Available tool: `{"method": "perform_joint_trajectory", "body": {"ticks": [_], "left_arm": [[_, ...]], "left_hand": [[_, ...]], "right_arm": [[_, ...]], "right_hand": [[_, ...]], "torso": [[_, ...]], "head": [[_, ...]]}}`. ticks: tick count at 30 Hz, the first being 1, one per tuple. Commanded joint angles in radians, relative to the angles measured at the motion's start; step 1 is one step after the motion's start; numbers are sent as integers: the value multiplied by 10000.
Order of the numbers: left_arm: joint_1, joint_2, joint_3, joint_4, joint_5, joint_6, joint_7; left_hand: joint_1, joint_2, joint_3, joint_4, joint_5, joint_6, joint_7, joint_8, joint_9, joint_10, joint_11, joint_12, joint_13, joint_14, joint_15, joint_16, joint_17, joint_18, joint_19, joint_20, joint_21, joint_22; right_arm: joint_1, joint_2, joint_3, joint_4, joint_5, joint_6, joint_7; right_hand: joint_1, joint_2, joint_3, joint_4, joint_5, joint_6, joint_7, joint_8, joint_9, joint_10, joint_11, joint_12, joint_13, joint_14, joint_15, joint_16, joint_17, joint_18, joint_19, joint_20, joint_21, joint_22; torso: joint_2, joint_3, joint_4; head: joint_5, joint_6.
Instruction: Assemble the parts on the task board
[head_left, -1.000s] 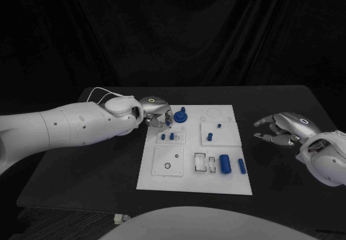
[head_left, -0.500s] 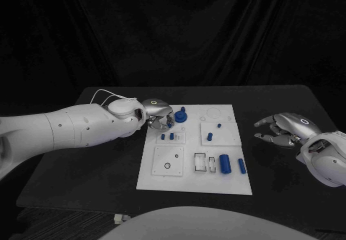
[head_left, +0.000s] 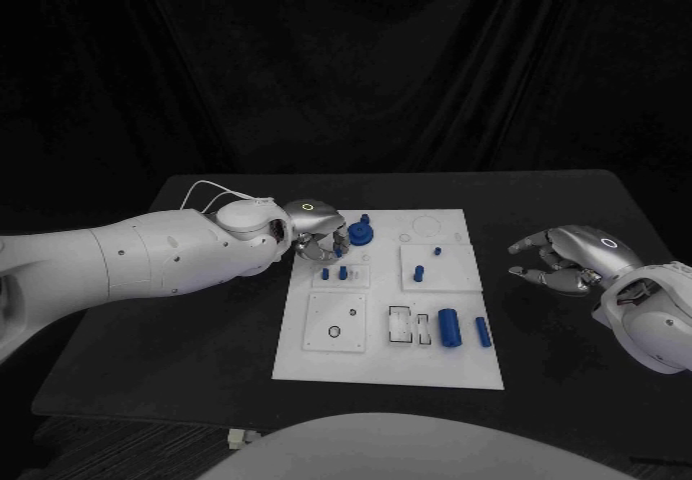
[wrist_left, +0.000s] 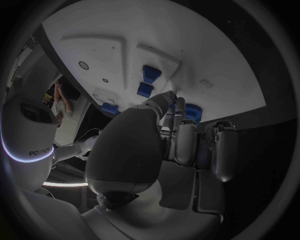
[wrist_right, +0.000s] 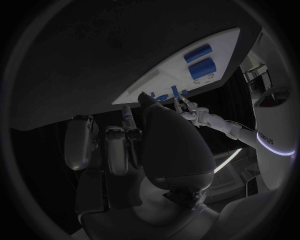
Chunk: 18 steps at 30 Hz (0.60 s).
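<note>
The white task board (head_left: 378, 350) lies in the middle of the black table. At its far left corner stands a round blue part (head_left: 361, 236) with a peg rising from it. My left hand (head_left: 316, 226) is over that corner, just left of the round part. Its fingertips pinch a small blue part (head_left: 339, 241). In the left wrist view the fingers (wrist_left: 178, 107) reach down in front of a blue piece (wrist_left: 194, 112) on the board (wrist_left: 187, 40). My right hand (head_left: 564, 258) hovers off the board's right edge, fingers loosely curved and apart, holding nothing.
Two short blue pegs (head_left: 336, 271) stand in the left plate, two more (head_left: 420, 270) in the right one. A blue cylinder (head_left: 450, 327) and a thinner blue bar (head_left: 483, 332) lie at the near right, beside empty slots (head_left: 401, 326). A ring (head_left: 335, 331) sits near left.
My left hand has barely moved, still beside the round blue part. The right hand has not moved.
</note>
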Motion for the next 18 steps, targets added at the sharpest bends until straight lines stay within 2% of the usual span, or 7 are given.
{"method": "perform_joint_trajectory", "body": {"ticks": [1,11,18], "left_arm": [[-26,32,7,1,0,94,44],[-79,75,7,-104,0,245,-54],[-130,114,7,-161,0,243,-101]], "left_hand": [[-115,22,-8,72,-29,55,10,24,6,16,45,-42,-15,-85,-14,-58,-32,-50,167,39,-42,2200],[-102,21,-9,60,-26,64,9,20,-2,41,43,-49,-28,-105,-14,-83,-73,-43,145,40,-72,2190],[-90,-9,3,37,-29,-182,11,-149,-118,-33,71,-188,-135,-176,5,-150,-164,-24,84,51,-153,2165]], "right_arm": [[-23,-3,6,12,-24,-4,-115],[-24,-3,6,14,-24,13,-119],[-27,-10,6,20,-24,19,-116]], "right_hand": [[-89,-12,-5,-5,-54,59,2,-60,-16,1040,51,26,2627,1048,56,26,2635,45,-18,58,-56,1852],[-89,-12,-5,-5,-54,59,2,-60,-16,1040,51,26,2627,1048,56,26,2635,45,-18,58,-56,1852],[-89,-12,-5,-5,-54,59,2,-60,-16,1040,51,26,2627,1048,56,26,2635,45,-18,58,-56,1852]], "torso": [[6,-4,-15],[10,0,6],[9,-3,10]], "head": [[18,-2],[-10,-2],[-1,-2]]}}
